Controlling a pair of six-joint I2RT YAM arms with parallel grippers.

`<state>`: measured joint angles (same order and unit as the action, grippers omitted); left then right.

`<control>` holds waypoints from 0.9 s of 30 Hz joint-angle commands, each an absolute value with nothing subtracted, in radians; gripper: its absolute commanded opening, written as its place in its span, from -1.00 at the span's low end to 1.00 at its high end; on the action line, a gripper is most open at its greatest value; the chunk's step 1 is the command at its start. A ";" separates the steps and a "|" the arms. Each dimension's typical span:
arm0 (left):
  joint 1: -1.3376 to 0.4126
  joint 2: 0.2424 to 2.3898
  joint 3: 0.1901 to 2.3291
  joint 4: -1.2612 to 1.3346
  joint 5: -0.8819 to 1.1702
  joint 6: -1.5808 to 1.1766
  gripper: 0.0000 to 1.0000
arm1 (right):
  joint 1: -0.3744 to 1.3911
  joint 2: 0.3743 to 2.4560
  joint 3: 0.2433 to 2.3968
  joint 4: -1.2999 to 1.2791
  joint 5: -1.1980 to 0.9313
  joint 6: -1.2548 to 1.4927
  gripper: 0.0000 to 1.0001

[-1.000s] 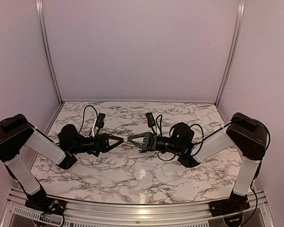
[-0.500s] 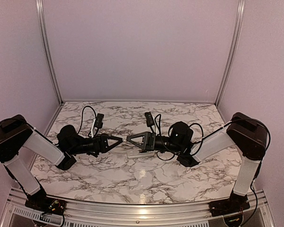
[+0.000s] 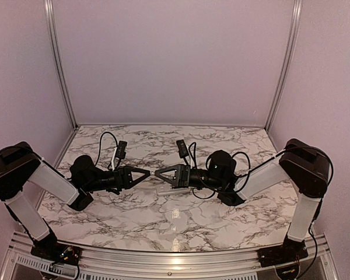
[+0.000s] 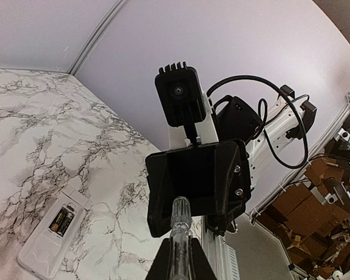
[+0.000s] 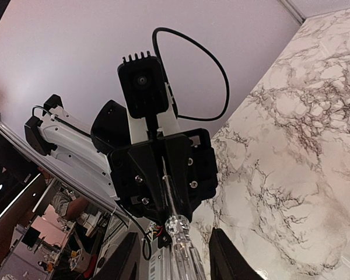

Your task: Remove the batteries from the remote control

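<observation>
Left end effector (image 3: 150,172): fingers (image 4: 158,269) pressed together, pinching the clear-handled tool (image 4: 179,230), which sticks out past the tips towards the opposite arm. Right end effector (image 3: 157,173): in its wrist view the fingers (image 5: 128,256) are spread, one on each side of the tool's clear handle. A gap shows on both sides, and no contact with the handle is visible. From that handle a thin metal shaft runs on to the front of the left end effector. In the top view both end effectors point at each other tip to tip, nearly meeting, above the middle of the marble surface (image 3: 181,224). Both are held off the surface, roughly level. Remote control (image 4: 49,233): lies flat on the surface, back face up, just beside and below the right end effector in the top view, touched by neither end effector. Its dark recess is uncovered and the batteries (image 4: 61,221) sit in it side by side. There are two dark cells with a yellowish band, both fully seated. The wrist cameras and their looping black cables show above each end effector.
</observation>
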<state>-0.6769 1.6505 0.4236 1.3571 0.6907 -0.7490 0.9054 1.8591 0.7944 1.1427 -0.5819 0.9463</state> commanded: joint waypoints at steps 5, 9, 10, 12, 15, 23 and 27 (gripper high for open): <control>-0.672 1.652 0.422 1.543 0.669 -0.739 -1.00 | 0.919 1.870 0.837 1.147 -0.592 0.936 -0.36; -0.672 1.653 0.422 1.541 0.666 -0.737 -1.00 | 0.919 1.871 0.840 1.148 -0.592 0.934 -0.47; -0.672 1.654 0.422 1.542 0.666 -0.737 -1.00 | 0.918 1.871 0.841 1.148 -0.592 0.935 -0.50; -0.672 1.654 0.423 1.542 0.666 -0.736 -1.00 | 0.917 1.871 0.842 1.146 -0.593 0.934 -0.58; -0.672 1.655 0.423 1.542 0.667 -0.734 -1.00 | 0.917 1.870 0.844 1.139 -0.592 0.930 -0.87; -0.672 1.674 0.428 1.547 0.681 -0.715 -0.33 | 0.914 1.807 0.847 0.984 -0.570 0.844 -1.00; -0.670 1.669 0.424 1.528 0.683 -0.685 0.45 | 0.909 1.708 0.827 0.786 -0.502 0.726 -1.00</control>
<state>-0.6716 1.6604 0.4232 1.3766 0.7052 -0.7395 0.9058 1.8149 0.8146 1.0050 -0.5793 0.8516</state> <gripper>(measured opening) 0.587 0.094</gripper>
